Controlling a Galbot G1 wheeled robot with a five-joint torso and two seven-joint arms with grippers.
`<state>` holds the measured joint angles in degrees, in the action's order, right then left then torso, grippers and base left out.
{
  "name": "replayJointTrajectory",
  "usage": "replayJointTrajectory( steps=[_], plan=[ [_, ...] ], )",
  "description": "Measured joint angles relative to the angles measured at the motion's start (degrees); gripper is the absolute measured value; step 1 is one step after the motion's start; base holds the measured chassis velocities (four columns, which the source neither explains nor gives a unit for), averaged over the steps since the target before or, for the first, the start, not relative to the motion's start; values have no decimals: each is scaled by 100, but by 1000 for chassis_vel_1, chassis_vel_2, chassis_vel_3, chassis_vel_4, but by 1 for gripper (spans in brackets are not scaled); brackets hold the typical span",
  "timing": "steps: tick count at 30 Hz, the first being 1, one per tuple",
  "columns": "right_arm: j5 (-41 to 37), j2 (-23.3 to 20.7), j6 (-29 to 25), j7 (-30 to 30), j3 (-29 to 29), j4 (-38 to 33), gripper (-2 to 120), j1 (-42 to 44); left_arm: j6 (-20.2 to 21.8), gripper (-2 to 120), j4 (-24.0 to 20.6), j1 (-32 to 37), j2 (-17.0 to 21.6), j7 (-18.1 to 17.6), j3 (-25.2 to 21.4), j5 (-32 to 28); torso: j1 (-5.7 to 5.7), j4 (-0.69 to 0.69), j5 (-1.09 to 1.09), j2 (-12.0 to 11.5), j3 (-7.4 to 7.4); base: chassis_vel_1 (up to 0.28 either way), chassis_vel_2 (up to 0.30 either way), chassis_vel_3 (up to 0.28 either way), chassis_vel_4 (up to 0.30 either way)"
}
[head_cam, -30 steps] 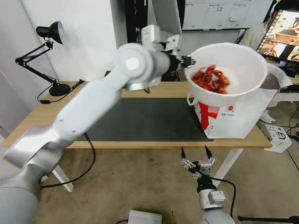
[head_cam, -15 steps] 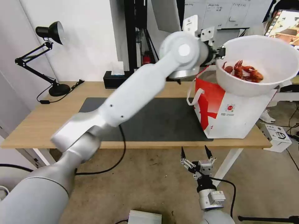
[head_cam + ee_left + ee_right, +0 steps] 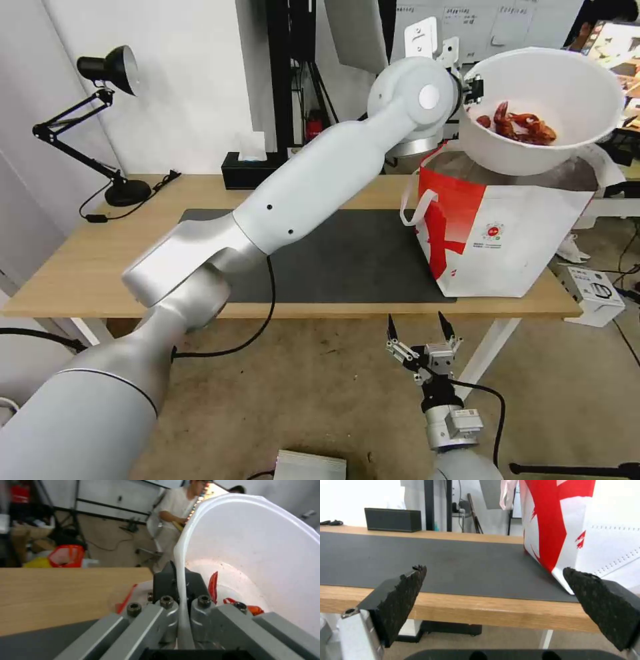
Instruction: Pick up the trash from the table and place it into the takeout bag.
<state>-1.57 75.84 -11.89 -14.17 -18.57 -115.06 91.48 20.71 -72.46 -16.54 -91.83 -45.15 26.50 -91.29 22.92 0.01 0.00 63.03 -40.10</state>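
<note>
My left gripper (image 3: 475, 88) is shut on the rim of a white round bowl (image 3: 543, 110) with red shells (image 3: 517, 127) in it. That piece of trash hangs in the air above the open takeout bag (image 3: 507, 233), which stands at the right end of the table (image 3: 87, 260). The left wrist view shows black fingers (image 3: 166, 582) pinching the bowl (image 3: 253, 562) rim, with red shells (image 3: 213, 585) inside. My right gripper (image 3: 420, 333) waits open in front of the table's front edge, facing the takeout bag (image 3: 560, 527) and the dark mat (image 3: 446, 560).
A black tissue box (image 3: 252, 172) sits at the table's back edge and a black desk lamp (image 3: 100, 120) at its back left. A dark grey mat (image 3: 333, 260) covers the middle. A small white box (image 3: 593, 293) lies on the floor at the right.
My left arm has swung the bowl to the right and a little upward, above the bag. The right arm has not moved.
</note>
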Motion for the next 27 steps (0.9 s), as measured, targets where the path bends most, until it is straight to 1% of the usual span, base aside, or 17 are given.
replayJointTrajectory(
  steps=[2,5,6,9,18,19,20,21,24,25,26,27],
  plan=[
    [0,0,0,0,0,0,100,0,-44,0,8,2,0,-71,70,-5,0,0,0,0,0,0,0,0,0],
    [0,0,0,0,0,0,100,0,-163,0,19,72,0,-299,292,-3,0,-2,0,0,0,0,0,0,0],
    [0,0,0,0,0,0,100,0,-163,0,19,72,0,-299,292,-3,0,-2,0,0,0,0,0,0,0],
    [0,0,0,0,0,0,100,0,-197,0,54,131,1,-511,464,29,0,-1,0,0,0,0,0,0,0],
    [0,0,0,0,0,0,100,0,-67,0,80,127,4,-596,653,93,0,0,0,0,0,0,0,0,0],
    [0,0,0,0,0,0,100,0,-56,3,62,126,5,-592,683,94,0,-1,0,0,0,0,0,0,0],
    [0,0,0,0,0,0,100,0,-47,10,38,126,6,-583,703,91,0,-1,0,0,0,0,0,0,0],
    [0,0,0,0,0,0,100,0,-47,10,38,126,6,-583,703,91,0,-1,0,0,0,0,0,0,0],
    [0,1,0,0,0,0,100,0,-24,22,-28,126,9,-537,731,47,0,-1,0,0,0,0,0,0,0],
    [0,0,0,0,0,0,100,0,-18,25,-44,124,9,-522,737,24,0,-1,0,0,0,0,0,0,0],
    [0,0,0,0,0,0,100,0,-18,25,-44,124,9,-522,737,24,0,-1,0,0,0,0,0,0,0],
    [0,0,0,0,0,0,100,0,-16,32,-63,111,10,-509,744,1,0,-1,0,0,0,0,0,0,0]
  ],
)
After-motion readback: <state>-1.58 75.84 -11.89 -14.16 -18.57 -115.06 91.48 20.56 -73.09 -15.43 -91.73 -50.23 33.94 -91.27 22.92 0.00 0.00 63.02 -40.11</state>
